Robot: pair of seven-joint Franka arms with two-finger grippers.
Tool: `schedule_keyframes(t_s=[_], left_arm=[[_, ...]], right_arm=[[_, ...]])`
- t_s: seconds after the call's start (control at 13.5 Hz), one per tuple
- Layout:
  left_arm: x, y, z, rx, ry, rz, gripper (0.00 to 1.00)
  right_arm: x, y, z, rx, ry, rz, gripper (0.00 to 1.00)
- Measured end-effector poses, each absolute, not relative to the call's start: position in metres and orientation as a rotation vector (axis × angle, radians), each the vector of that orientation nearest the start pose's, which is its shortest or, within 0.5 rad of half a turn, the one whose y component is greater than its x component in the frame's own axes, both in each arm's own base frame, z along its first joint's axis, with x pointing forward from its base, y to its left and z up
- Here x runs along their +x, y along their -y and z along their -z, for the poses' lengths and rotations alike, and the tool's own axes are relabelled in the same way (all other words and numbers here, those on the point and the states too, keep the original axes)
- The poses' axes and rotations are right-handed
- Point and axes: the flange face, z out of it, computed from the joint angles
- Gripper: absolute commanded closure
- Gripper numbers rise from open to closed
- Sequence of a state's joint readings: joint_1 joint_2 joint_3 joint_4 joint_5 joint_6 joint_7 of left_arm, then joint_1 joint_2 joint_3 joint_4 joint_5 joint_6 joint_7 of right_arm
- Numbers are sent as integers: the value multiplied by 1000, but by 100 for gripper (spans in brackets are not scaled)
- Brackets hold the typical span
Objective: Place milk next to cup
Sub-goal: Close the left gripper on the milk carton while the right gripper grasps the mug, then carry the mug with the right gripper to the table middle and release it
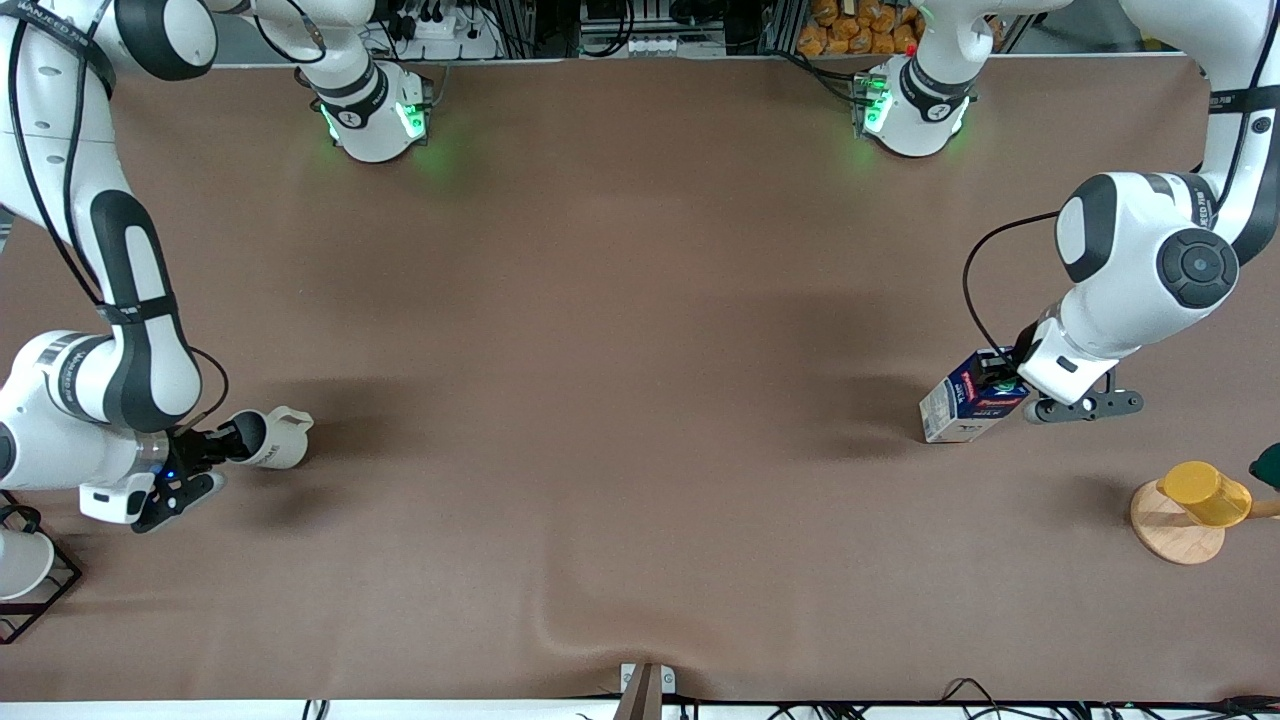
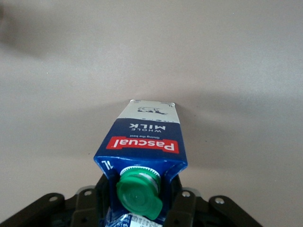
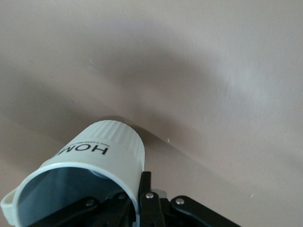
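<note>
The milk [image 1: 968,400], a dark-blue carton with a green cap and a red label band, is held tilted at the left arm's end of the table. My left gripper [image 1: 1003,376] is shut on its top. In the left wrist view the milk [image 2: 144,137] sticks out from between the fingers of the left gripper [image 2: 140,204]. The cup [image 1: 275,438], a cream-white mug with dark print, is held tilted at the right arm's end. My right gripper [image 1: 228,441] is shut on its rim. In the right wrist view the cup [image 3: 102,153] has one finger of the right gripper [image 3: 135,205] inside and one outside.
A yellow cup [image 1: 1205,492] hangs on a wooden stand [image 1: 1165,535] near the left arm's end, with a dark green object [image 1: 1268,465] beside it. A black wire rack [image 1: 40,595] holding a white cup [image 1: 18,562] stands at the right arm's end. The brown cloth [image 1: 640,330] has a ridge [image 1: 560,625] near the front edge.
</note>
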State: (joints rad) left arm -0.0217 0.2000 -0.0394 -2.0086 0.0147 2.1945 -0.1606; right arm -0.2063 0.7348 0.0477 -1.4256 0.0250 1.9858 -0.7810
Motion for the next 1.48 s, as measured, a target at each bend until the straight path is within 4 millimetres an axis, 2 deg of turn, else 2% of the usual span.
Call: schedule_keyframes(t_s=[0.15,0.37,0.52,0.74,1.03,1.18,1.33,1.48], left_arm=[[587,35,-358,-3133,144,-15,50],[589,35,-366,-3134,143,2,50],[592,37,-377,-3133,138,-14,50],[594,45,-408,-3131,136,-53,50],[598,57,-448,-3135,115,-36,51],[600,66,-458,-3139,97,-26,51],[600,70,-460,-3140,86,-25,51],[599,74,-461,-3141,75,-26,51]], right_arm=[[709,96,-269,-2842,983,-127,100],[719,61,-312,-2806,1070,-79,100],[721,30,-325,-2769,1146,-72,100],[719,-48,-320,-2687,1283,-82,100],[699,-177,-317,-2625,1313,-105,100],[685,-231,-317,-2647,1253,-113,100],[667,-285,-315,-2685,1098,-118,100],[649,-330,-307,-2712,1008,-131,100]])
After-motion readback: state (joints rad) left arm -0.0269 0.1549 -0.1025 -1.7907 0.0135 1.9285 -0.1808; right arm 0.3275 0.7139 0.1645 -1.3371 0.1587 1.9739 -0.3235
